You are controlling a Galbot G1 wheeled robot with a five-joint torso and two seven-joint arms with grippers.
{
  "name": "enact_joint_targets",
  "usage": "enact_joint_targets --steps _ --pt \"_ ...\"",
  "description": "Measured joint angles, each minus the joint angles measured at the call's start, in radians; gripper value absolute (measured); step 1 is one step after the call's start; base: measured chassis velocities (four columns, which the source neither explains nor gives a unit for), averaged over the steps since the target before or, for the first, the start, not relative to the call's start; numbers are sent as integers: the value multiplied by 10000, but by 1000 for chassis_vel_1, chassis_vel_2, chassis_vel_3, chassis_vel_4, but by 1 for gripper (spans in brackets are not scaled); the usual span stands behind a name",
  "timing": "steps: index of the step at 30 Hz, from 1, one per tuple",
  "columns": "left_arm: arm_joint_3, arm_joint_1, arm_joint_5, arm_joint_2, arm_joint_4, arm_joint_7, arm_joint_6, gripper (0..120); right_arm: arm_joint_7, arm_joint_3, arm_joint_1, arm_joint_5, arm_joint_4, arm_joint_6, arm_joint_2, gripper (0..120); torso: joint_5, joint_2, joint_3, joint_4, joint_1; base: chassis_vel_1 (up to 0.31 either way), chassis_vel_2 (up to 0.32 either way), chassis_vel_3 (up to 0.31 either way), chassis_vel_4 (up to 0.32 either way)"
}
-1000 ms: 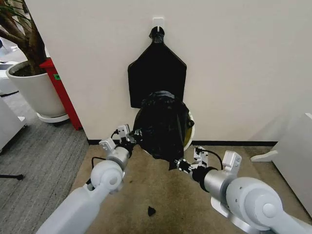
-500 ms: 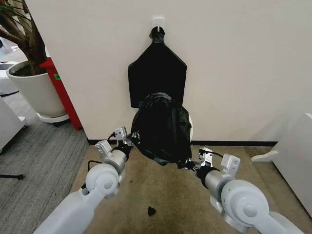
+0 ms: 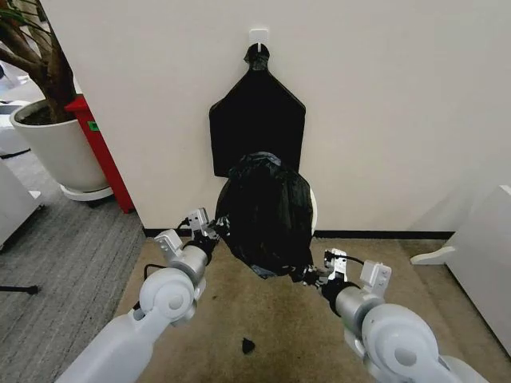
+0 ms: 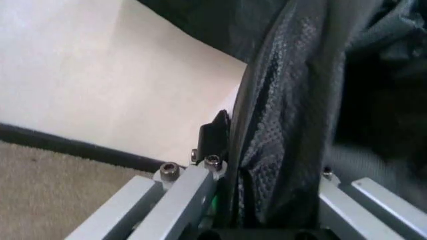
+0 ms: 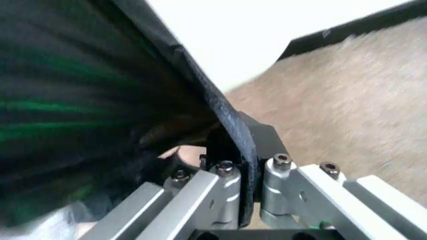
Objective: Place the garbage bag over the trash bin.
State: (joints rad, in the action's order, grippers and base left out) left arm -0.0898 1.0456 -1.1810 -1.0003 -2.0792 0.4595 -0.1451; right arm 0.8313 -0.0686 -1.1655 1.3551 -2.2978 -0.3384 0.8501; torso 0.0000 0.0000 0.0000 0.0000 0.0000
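Observation:
The glossy, wrinkly black garbage bag (image 3: 267,214) hangs stretched between both grippers in front of the wall, low in the head view. It covers nearly all of the trash bin (image 3: 313,209), of which just a pale sliver of rim shows at the bag's right side. My left gripper (image 3: 212,227) is shut on the bag's left edge. In the left wrist view the bag (image 4: 293,125) runs down between the left gripper's (image 4: 235,167) jaws. My right gripper (image 3: 307,274) is shut on the bag's lower right edge. The right wrist view shows that edge (image 5: 227,120) pinched in the right gripper (image 5: 245,165).
A flat black bundle (image 3: 257,128) hangs from a white wall hook (image 3: 258,36) just above the bag. A white plant pot (image 3: 54,148) and a red stand (image 3: 100,152) are at the left. A small black scrap (image 3: 248,345) lies on the tan carpet. White furniture (image 3: 479,255) stands at the right.
The bag's lower edge has been drawn right and down by the right gripper. It now hangs wider and hides more of the bin's rim. The left gripper has barely moved.

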Motion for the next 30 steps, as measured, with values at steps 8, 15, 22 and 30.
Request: enact_joint_targets --steps 8,15,22,30 --pt "-110 387 -28 106 -123 30 -35 1 -307 28 208 -451 408 -77 2 0 1 0 0 2 0 0 0 0 0" --pt "-152 211 -261 77 -58 229 -102 1 -256 -6 -449 -929 -103 -196 -153 26 0 0 0 0 0 0 0 0 0" --pt "-178 -30 -588 87 168 391 -140 1 -1013 -76 -1218 -2205 -367 93 -250 48 0 0 0 0 0 0 0 0 0" --pt "-173 -420 -679 135 499 521 -139 1 -1397 -288 -1727 -2900 -906 437 -470 81 0 0 0 0 0 0 0 0 0"
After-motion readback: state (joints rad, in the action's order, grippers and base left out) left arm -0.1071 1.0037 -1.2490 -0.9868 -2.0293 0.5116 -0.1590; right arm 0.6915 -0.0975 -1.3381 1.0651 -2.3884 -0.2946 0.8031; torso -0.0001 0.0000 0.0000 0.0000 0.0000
